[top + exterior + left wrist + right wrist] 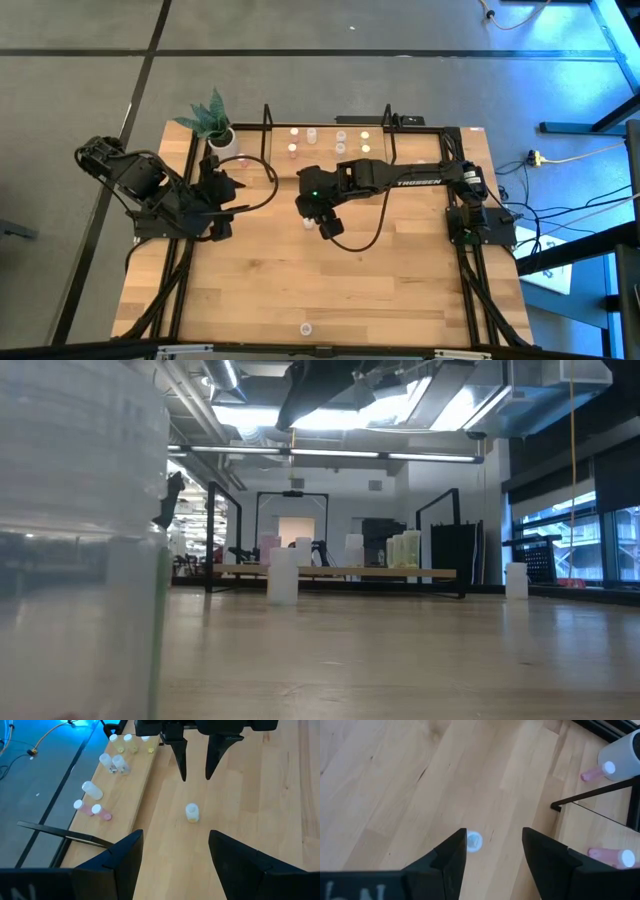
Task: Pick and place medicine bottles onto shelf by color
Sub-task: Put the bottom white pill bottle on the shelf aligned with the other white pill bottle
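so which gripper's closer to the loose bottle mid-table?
Right. The right gripper hangs almost directly over the bottle, fingers open, not touching. The left gripper sits off to the bottle's side, open, facing it across bare table.

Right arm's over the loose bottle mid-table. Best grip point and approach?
Grip the bottle across its round body, just below the cap, coming straight down. It stands upright on bare table with nothing beside it, so there is room on both sides. The right gripper hangs open above it; its wrist view suggests the bottle sits off-centre, near one finger, so centre first.
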You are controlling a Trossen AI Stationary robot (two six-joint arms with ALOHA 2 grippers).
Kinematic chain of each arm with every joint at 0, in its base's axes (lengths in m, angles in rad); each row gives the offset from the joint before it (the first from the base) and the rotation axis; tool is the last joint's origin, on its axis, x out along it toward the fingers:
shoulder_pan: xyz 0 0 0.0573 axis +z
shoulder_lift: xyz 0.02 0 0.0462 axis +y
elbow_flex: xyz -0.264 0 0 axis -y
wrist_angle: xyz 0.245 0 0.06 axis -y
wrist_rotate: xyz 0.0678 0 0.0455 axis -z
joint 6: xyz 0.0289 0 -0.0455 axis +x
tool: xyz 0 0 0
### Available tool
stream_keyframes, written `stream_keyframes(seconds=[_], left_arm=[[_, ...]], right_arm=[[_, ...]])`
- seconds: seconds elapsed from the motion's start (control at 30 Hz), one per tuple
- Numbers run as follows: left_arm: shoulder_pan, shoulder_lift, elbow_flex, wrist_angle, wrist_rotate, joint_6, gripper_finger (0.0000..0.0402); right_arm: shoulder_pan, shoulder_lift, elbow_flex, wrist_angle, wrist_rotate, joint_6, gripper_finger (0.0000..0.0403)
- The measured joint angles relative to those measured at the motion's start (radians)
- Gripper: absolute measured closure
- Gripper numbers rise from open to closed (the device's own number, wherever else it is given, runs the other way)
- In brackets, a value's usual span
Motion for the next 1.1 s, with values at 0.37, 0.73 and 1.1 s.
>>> stream_keyframes(seconds=[0.37,0.73,1.1], left_arm=[[0.000,0.000,0.000,0.000,0.000,0.000,0.0182],[0.000,0.000,0.000,0.000,0.000,0.000,0.0182],[0.000,0.000,0.000,0.001,0.000,0.000,0.0182]], right_arm=[[-0.005,0.000,0.000,0.020,0.000,0.057,0.0209],[-0.021,0.000,0.000,0.039,-0.034,0.077,0.0131],[-0.027,0.093,0.003,0.015,-0.038,0.156,0.0120]])
